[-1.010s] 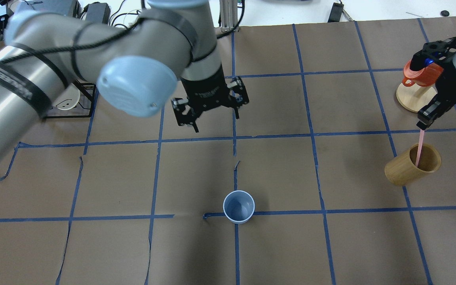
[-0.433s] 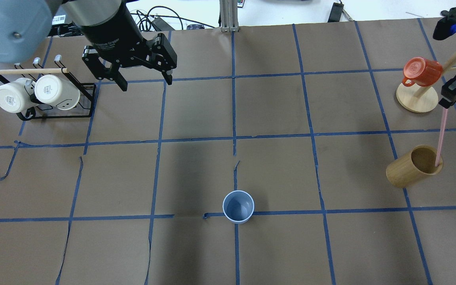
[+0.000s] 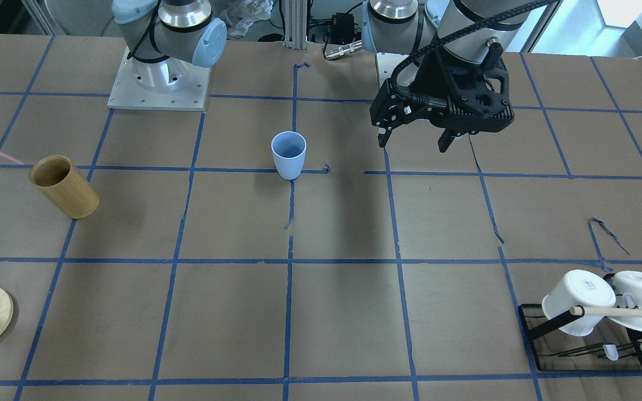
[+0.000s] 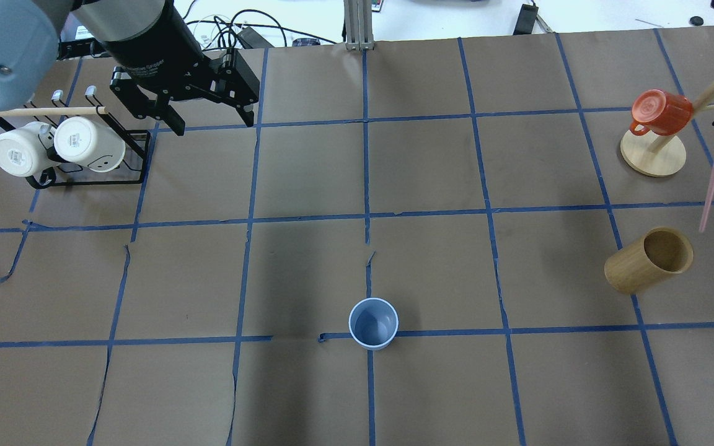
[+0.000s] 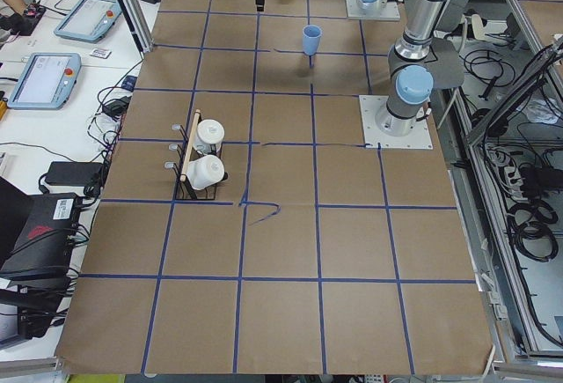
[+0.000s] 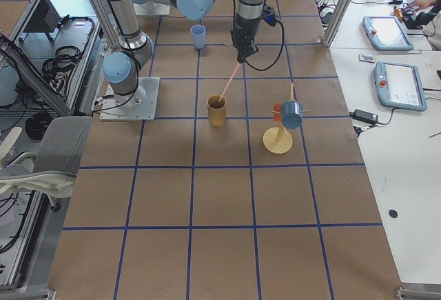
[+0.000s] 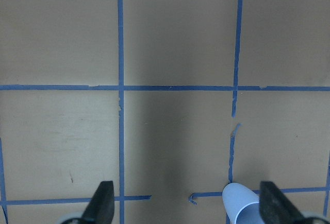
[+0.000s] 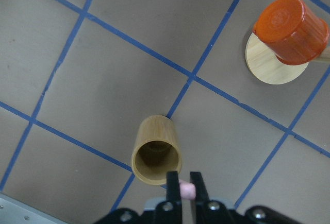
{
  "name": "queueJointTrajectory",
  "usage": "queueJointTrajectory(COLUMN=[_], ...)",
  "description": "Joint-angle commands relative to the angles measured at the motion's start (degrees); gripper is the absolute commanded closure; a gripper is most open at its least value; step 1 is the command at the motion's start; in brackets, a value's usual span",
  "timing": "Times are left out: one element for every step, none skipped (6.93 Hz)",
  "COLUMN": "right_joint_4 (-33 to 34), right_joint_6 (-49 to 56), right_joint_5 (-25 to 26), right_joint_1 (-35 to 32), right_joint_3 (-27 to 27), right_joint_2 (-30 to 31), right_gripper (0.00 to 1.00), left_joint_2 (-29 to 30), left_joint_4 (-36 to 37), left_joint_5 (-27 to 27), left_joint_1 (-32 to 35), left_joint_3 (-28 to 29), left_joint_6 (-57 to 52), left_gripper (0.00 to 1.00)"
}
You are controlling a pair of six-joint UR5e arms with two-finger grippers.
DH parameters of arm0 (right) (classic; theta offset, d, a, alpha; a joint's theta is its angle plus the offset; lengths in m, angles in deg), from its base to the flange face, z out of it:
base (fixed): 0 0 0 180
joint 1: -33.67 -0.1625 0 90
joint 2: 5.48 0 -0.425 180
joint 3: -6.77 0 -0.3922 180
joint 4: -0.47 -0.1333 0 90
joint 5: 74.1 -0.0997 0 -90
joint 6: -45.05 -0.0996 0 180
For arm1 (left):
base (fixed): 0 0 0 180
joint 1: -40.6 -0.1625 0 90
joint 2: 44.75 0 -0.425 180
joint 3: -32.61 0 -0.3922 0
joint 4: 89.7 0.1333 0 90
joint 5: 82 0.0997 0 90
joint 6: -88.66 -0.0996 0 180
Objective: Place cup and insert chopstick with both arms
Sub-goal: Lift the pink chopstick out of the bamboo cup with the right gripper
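Note:
The pale blue cup point(image 4: 373, 323) stands upright and empty on the brown paper near the table's middle; it also shows in the front view point(image 3: 288, 154) and at the bottom of the left wrist view point(image 7: 240, 206). My left gripper point(image 4: 213, 124) is open and empty, high and far back-left of the cup. My right gripper point(image 8: 186, 189) is shut on a pale pink chopstick point(image 4: 711, 186) at its top end. The chopstick hangs tilted, with its lower tip beside the rim of the tan bamboo cylinder point(image 4: 648, 260).
A black rack with two white mugs point(image 4: 59, 148) and a wooden rod stands at the far left, well away from my left gripper. An orange mug point(image 4: 661, 111) hangs on a wooden stand at the far right, behind the bamboo cylinder.
My left arm rose and moved a little back and left. My right gripper rose and drew the chopstick up out of the bamboo cylinder.

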Motion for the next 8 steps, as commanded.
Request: queueJointTrajectory(right_joint_4=[-2.7, -2.2, -1.8, 1.2, 1.8, 3.4, 4.1, 5.0], right_joint_6=[-9.9, -15.1, -23.8, -29.0, -34.6, -41.2, -44.9, -47.8], right_joint_5=[-8.5, -8.5, -8.5, -7.6, -7.9, -8.2, -8.2, -8.2], right_joint_1=[-1.8, -5.9, -11.3, -17.1, -21.8, -25.8, -28.9, -31.4], right_joint_3=[-2.3, -2.3, -2.3, -2.3, -2.3, -2.0, -1.8, -1.8], right_joint_2=[-0.1, -0.4, -0.5, -0.6, -0.7, -0.7, -1.0, -1.4], right_gripper=[1.0, 1.0, 1.0, 1.0, 1.0, 1.0, 1.0, 1.0], left_joint_2=[-0.2, -0.2, -0.2, -0.4, -0.4, -0.4, -0.6, -0.7], left_joint_4=[0.1, 0.2, 0.2, 0.2, 0.1, 0.2, 0.2, 0.0], left_joint_5=[0.0, -0.1, 0.0, 0.0, 0.0, -0.2, 0.0, 0.1], left_joint_1=[-0.1, -0.1, -0.2, -0.1, -0.2, -0.2, 0.0, -0.2], left_joint_3=[-0.1, -0.1, -0.1, -0.1, -0.4, -1.3, -1.8, -1.9], left_joint_6=[-0.1, -0.1, -0.1, -0.1, -0.1, -0.1, -0.1, -0.1], left_gripper=[0.0, 0.0, 0.0, 0.0, 0.0, 0.0, 0.0, 0.0])
